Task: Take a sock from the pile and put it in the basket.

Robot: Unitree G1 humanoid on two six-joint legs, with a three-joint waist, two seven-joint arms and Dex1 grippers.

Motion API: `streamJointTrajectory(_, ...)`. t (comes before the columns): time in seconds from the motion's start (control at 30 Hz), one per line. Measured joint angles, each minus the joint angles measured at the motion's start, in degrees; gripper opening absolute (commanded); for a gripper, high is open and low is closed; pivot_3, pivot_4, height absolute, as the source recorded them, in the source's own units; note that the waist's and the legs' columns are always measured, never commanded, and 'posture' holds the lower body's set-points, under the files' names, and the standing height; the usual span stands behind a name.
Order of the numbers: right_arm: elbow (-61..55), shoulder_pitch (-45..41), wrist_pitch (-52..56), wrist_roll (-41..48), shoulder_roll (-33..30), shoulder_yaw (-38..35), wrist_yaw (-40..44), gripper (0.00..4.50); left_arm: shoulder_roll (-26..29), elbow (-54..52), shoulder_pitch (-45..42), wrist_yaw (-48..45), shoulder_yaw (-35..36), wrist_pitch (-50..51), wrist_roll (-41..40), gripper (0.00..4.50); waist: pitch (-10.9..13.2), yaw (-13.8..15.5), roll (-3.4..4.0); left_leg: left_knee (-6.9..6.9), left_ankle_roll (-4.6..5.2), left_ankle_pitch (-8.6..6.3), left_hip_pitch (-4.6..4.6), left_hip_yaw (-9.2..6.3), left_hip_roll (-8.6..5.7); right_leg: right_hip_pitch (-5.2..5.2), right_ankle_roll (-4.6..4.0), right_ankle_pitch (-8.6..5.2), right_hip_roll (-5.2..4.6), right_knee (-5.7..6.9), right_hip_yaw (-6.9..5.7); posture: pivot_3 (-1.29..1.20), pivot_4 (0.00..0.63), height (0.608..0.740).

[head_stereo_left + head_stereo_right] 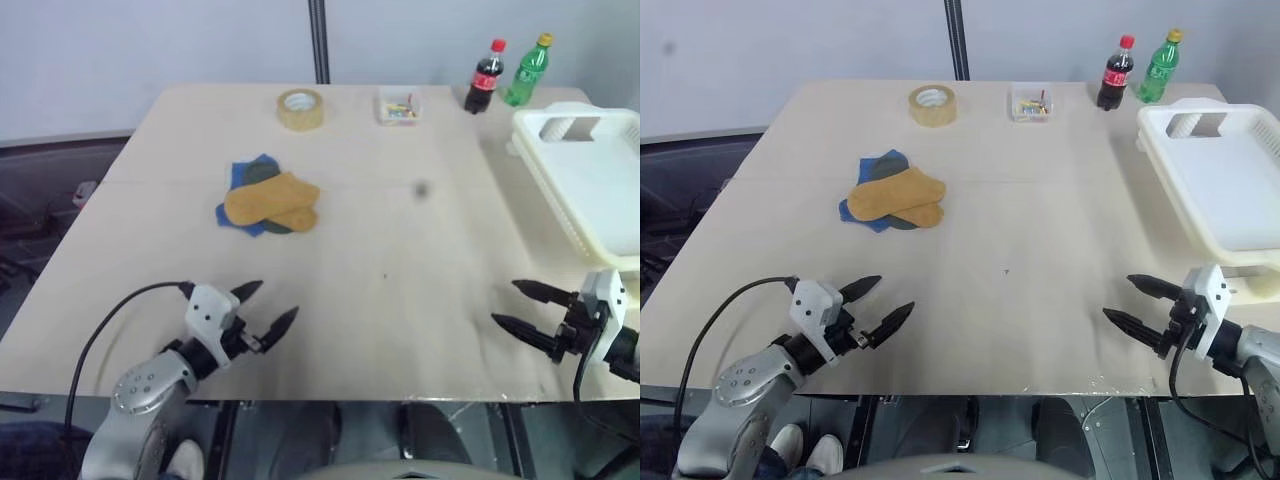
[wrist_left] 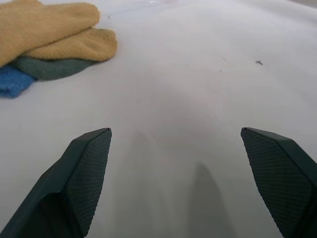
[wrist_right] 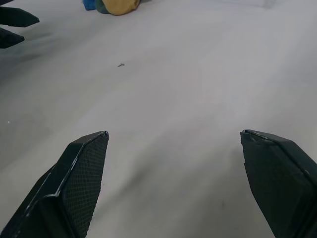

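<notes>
Both grippers wide apart, holding nothing, at the table's near edge.
Left gripper [image 1: 268,305] and right gripper [image 1: 518,305] hover; the small heap of blue, grey-green and mustard cloth socks [image 1: 268,202] lies far left, the large white slotted plastic basket [image 1: 590,180] far right.

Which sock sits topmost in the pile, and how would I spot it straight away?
Start at the tan table and look to its left half, nearer than the tape roll, where the pile lies. The topmost sock is the mustard yellow one lying across the heap. Beneath it lie another mustard yellow one, a dark grey-green one and blue ones.
</notes>
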Motion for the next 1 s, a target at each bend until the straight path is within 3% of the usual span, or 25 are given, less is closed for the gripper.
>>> streamJointTrajectory(0.53,-0.33,0.01,0.27,0.62,-0.17,-0.03,0.37,4.42,-0.41,-0.34,0.33,-0.07,1.15,-0.40,-0.28,4.50,0.00,0.02,0.00,0.00,0.00,0.00,-0.01,-0.01,0.00,0.00,-0.01,0.00,-0.01,-0.02,0.00,0.00,0.150,0.738)
streamJointTrajectory(0.83,-6.51,-1.69,2.61,5.02,0.08,-0.46,-1.37,4.42,-2.29,5.82,-14.29,6.52,-3.24,0.67,6.18,4.50,0.00,0.01,-0.01,0.02,0.01,0.00,-0.07,-0.09,-0.14,0.00,0.04,0.03,0.14,-0.02,-0.12,0.00,0.150,0.738)
streamJointTrajectory(1.0,-7.42,-3.16,3.08,5.19,0.18,0.43,-2.41,4.42,-7.05,16.35,-28.89,12.12,-9.36,0.39,13.54,4.50,0.00,0.30,-0.04,0.15,0.01,0.02,-0.20,-0.39,-0.30,0.01,0.12,0.07,0.15,0.03,-0.37,0.00,0.150,0.738)
